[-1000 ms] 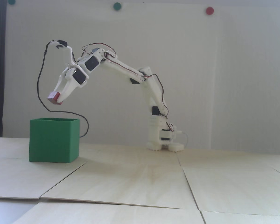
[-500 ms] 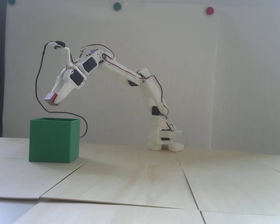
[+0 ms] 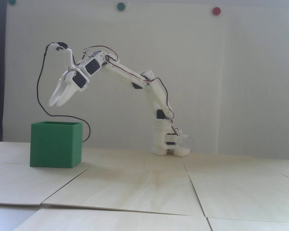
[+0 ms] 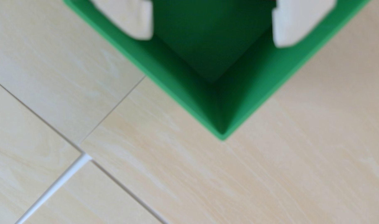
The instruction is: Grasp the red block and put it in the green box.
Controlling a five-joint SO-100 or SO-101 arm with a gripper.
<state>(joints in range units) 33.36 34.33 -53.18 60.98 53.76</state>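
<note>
Green box [image 3: 55, 144] sits right below the gripper [image 3: 55, 103], on the pale wood table [image 3: 144, 182]. Gripper's partly open and holding nothing, fingertips [image 4: 139, 25] apart over the box's mouth in the wrist view. Red block isn't visible anywhere, so I'd guess it's inside the box, but the blurry wrist view cuts off most of the floor. Main risk: it bounced out unseen.

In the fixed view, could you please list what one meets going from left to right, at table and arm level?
green box → gripper, hanging partly open above the box → arm's elbow joint → arm's base on the table.
</note>
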